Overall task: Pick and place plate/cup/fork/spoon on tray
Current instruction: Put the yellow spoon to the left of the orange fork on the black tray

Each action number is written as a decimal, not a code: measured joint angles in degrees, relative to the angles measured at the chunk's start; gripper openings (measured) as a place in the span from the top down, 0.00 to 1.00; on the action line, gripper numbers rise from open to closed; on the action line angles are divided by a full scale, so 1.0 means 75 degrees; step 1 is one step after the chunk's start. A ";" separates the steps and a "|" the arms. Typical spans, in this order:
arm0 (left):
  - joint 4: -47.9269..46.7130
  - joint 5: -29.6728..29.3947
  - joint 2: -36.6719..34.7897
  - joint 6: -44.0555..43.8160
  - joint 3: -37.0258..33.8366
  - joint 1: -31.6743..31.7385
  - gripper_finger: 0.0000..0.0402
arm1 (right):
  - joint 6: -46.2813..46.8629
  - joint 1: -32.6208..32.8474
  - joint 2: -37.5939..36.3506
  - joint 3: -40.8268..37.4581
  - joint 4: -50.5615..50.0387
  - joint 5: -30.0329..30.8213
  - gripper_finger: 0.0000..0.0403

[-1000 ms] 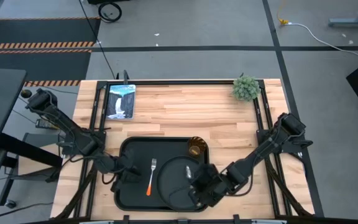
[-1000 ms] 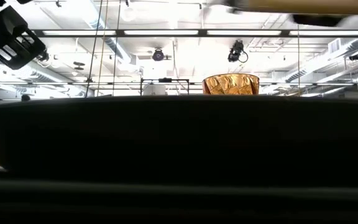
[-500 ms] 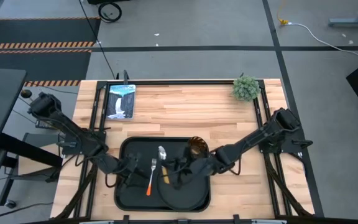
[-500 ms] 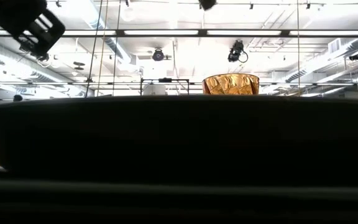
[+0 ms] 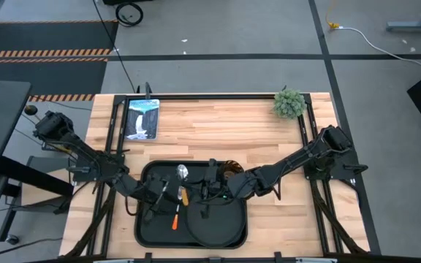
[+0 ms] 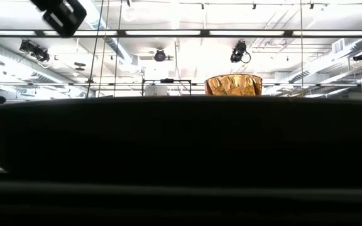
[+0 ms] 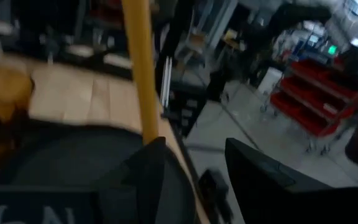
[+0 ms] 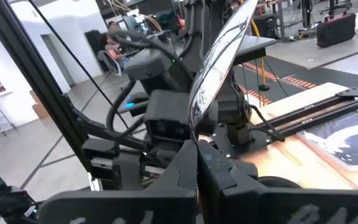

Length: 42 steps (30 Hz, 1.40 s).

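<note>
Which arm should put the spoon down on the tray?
Right. Its gripper is shut on the spoon, already over the tray. The left gripper is open beside it.

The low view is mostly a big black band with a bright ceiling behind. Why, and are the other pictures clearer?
Low view: the tray wall stands against glaring ceiling lights, only the cup glowing above it. Left wrist view: smeared by blur. Right wrist view: the spoon bowl mirrors the room. High view: evenly lit, sharp.
</note>
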 joint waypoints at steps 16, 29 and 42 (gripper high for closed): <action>-0.0626 0.0317 -0.0003 0.0013 0.0003 0.0142 0.56 | -0.0318 -0.0022 0.0002 -0.0006 0.0136 0.0188 1.00; 0.0106 -0.0092 -0.0003 0.0482 0.0000 0.0463 0.56 | -0.0391 -0.0058 0.0002 -0.0003 0.0477 0.0213 1.00; 0.0602 -0.0035 -0.0006 0.0506 0.0000 0.1040 0.60 | -0.0535 -0.0055 0.0002 -0.0003 0.0462 0.0214 1.00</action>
